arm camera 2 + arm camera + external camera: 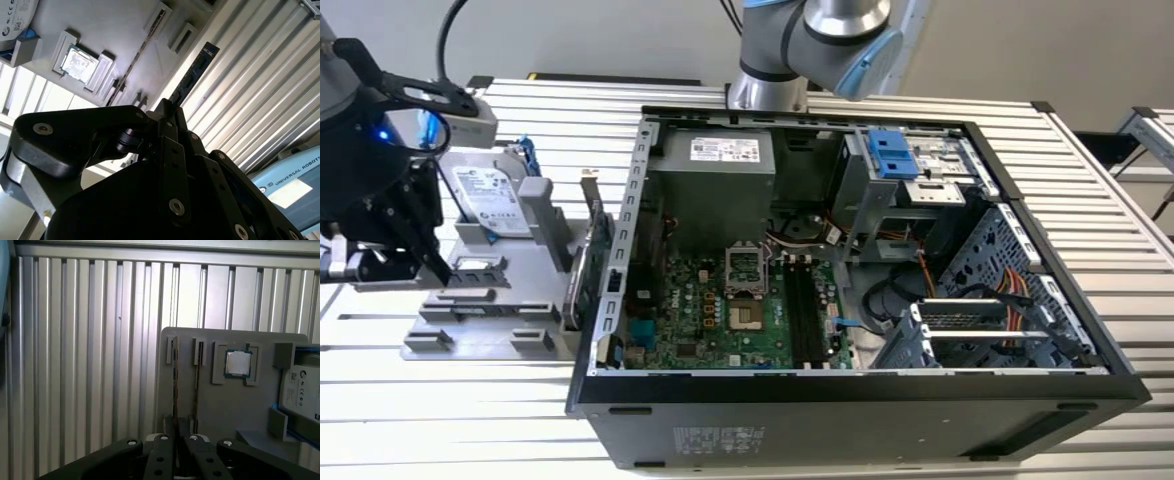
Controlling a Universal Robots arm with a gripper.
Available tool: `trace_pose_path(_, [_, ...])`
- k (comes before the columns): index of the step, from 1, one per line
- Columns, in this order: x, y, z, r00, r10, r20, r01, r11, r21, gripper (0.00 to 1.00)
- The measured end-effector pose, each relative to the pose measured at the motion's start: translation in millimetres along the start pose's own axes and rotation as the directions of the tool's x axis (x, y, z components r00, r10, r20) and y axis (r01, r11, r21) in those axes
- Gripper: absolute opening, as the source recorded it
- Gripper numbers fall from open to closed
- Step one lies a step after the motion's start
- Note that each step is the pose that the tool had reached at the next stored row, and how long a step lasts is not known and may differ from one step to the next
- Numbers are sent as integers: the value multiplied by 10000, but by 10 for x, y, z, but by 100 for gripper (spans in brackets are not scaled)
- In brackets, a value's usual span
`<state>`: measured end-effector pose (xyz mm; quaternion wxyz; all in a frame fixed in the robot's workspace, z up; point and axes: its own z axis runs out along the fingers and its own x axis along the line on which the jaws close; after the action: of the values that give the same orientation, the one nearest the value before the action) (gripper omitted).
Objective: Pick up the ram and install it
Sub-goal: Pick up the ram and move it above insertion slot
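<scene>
Table (pixel 454 420) of ribbed metal slats

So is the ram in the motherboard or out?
Out. The ram stands on edge at the gray holder, right at the claw, and the holder sits outside the case.

The ram (pixel 196 70) is a thin, long, narrow dark circuit-board strip, bluish at its far end. In the second wrist view it juts straight out from the pincer (pixel 169 107), whose 2 fingers are clamped on its near end. In the first wrist view it appears edge-on, a slim dark line over the grey holder (pixel 225 405).
</scene>
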<state>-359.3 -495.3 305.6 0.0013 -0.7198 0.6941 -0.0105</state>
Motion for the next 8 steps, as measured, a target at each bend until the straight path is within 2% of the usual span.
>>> trace_pose_path(8, [0,2,-50,10000,3,-1,-3,10000,0,0])
